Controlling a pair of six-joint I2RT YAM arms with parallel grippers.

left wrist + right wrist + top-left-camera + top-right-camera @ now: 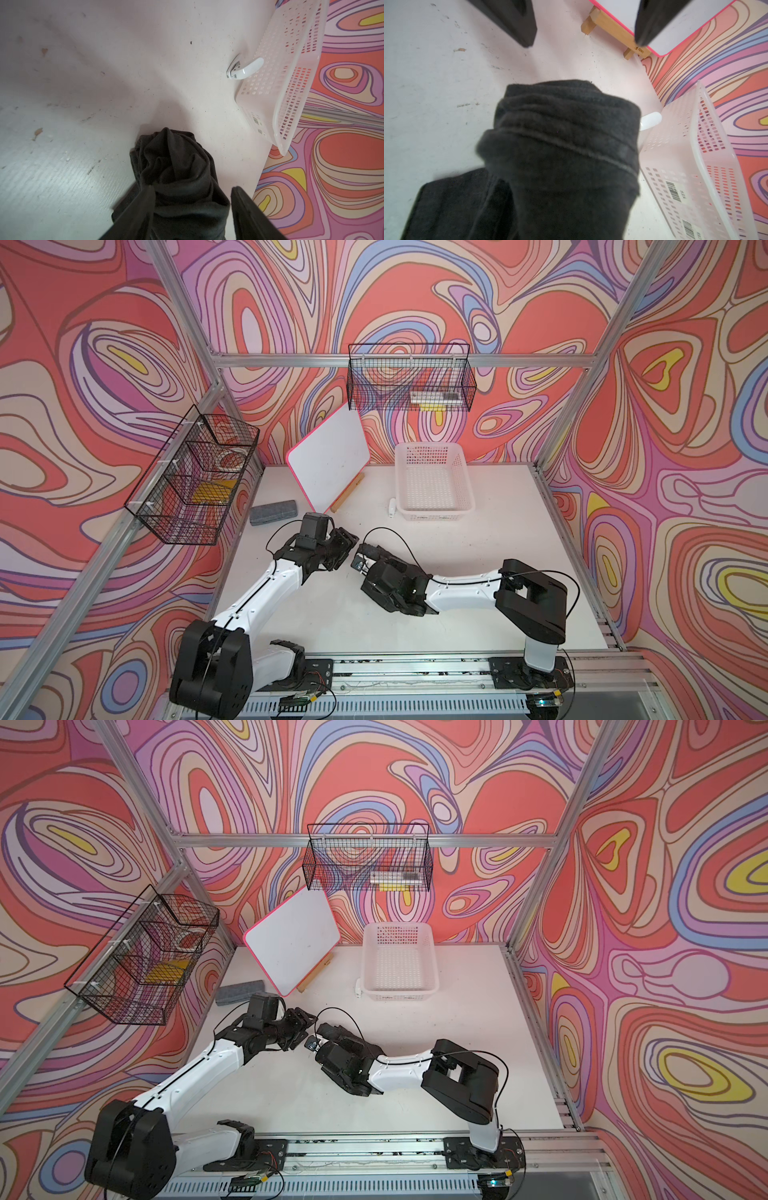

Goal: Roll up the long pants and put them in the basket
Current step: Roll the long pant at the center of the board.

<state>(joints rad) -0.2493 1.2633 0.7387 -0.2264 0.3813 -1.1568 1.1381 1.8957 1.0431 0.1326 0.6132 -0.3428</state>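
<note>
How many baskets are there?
3: the left wire basket hangs on the side rail, the back wire basket on the rear rail, the white basket sits on the table.

Left arm [259, 599] and right arm [461, 595] look identical tbh: glossy white shells, chunky black joints, thin black cables [386, 529] looping off them, matte black left gripper [192, 189] and right gripper [584, 42].

Bright, even overhead light in both top views, with soft shadows on the counter [457, 572] and wide-angle bowing at the edges. Left wrist view: pale sheen on the counter, left claw [190, 191] smeared up close. Right wrist view: long pants [560, 155] and right claw [584, 42] out of focus.
</note>
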